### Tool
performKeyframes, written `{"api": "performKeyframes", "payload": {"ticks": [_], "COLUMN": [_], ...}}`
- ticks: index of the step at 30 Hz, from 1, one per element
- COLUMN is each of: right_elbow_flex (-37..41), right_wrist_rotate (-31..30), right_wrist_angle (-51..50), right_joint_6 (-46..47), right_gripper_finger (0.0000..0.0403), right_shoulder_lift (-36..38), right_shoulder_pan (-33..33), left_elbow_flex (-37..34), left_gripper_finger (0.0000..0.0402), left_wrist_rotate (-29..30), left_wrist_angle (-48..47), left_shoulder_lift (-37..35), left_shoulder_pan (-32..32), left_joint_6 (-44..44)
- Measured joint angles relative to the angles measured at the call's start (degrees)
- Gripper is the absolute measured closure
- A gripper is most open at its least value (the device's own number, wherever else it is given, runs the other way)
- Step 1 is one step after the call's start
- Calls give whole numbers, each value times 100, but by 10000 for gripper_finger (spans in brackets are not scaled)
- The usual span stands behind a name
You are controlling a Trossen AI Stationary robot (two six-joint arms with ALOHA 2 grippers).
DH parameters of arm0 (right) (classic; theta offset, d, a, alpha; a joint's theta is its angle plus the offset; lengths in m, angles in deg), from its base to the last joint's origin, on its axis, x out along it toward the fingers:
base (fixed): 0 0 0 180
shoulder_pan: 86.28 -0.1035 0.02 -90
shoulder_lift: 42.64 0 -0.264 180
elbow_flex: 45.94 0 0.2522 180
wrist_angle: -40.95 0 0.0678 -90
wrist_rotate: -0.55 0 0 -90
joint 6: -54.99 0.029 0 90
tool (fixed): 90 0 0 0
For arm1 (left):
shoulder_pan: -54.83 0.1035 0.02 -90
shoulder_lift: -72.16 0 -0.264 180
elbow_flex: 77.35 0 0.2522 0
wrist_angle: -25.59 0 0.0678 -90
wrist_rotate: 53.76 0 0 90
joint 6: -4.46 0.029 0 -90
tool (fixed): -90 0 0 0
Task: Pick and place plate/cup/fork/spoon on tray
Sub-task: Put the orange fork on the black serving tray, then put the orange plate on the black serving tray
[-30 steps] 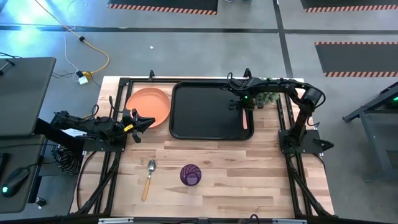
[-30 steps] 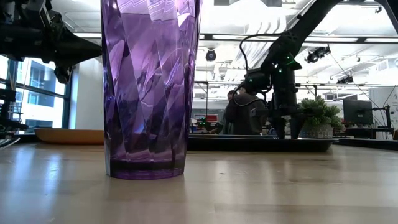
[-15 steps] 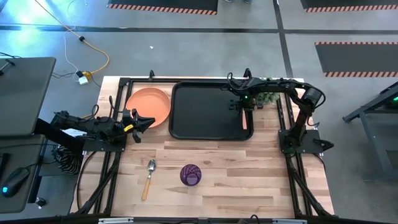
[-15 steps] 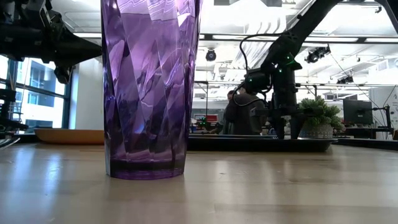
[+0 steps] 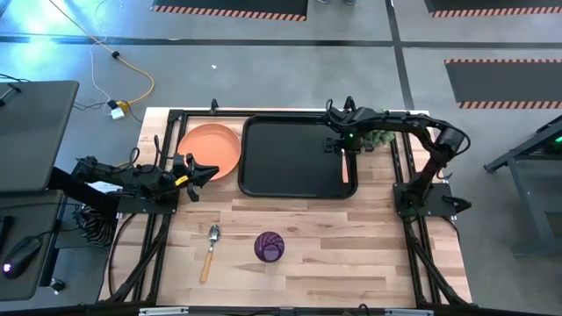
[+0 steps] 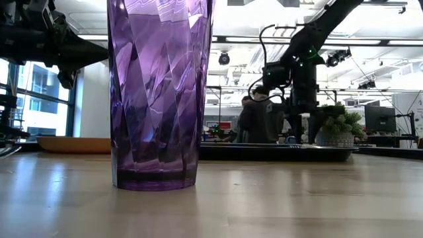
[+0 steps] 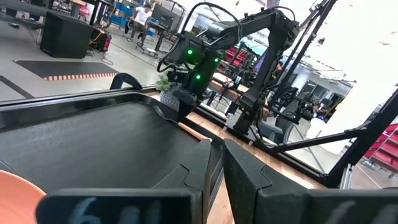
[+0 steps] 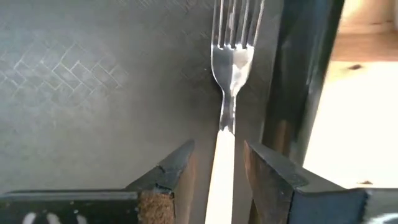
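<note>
The fork (image 8: 225, 124) lies flat on the black tray (image 5: 294, 158) along its right rim, tines toward the table's far edge; it also shows in the high view (image 5: 348, 170). My right gripper (image 8: 219, 171) is open above the fork's pale handle, one finger on each side, apart from it. The orange plate (image 5: 212, 148) rests on the table left of the tray. My left gripper (image 5: 207, 170) is shut and empty beside the plate's near right rim. The spoon (image 5: 211, 249) and the purple cup (image 5: 270, 247) stand on the table near the front.
A small potted plant (image 5: 379, 138) stands right of the tray, under my right arm. Black frame rails run along the table's left, right and far sides. A person stands in the room beyond the table (image 6: 259, 122).
My right gripper has gone up from the tray. The fork stays lying on the tray along its right rim.
</note>
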Motion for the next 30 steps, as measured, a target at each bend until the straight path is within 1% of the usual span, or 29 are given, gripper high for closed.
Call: {"api": "performKeyframes", "payload": {"ticks": [5, 9, 11, 19, 23, 26, 30], "right_elbow_flex": [0, 0, 0, 0, -1, -2, -2], "right_wrist_rotate": [210, 275, 163, -420, -517, -521, -604], "right_wrist_angle": [-15, 11, 30, 194, 274, 322, 358], "right_joint_6": [-123, -108, -3, 603, 867, 1039, 1348], "right_gripper_finger": [273, 273, 273, 273, 273, 273, 273], "right_shoulder_lift": [385, 912, 1197, 2138, 2347, 2373, 2373], "right_shoulder_pan": [-80, -272, -409, -1038, -1437, -1772, -2259], "left_elbow_flex": [0, 0, 0, 4, 4, 21, 327], "left_gripper_finger": [369, 369, 369, 369, 369, 369, 369], "left_wrist_rotate": [0, 82, 106, 89, 35, -184, -589], "left_wrist_angle": [24, 383, 564, 973, 1342, 1541, 1193], "left_shoulder_lift": [-2, -2, -2, -2, -2, -2, 44], "left_shoulder_pan": [-2, -2, -2, -1, 0, 0, -4], "left_joint_6": [-3, -278, -434, -460, -464, -688, -1080]}}
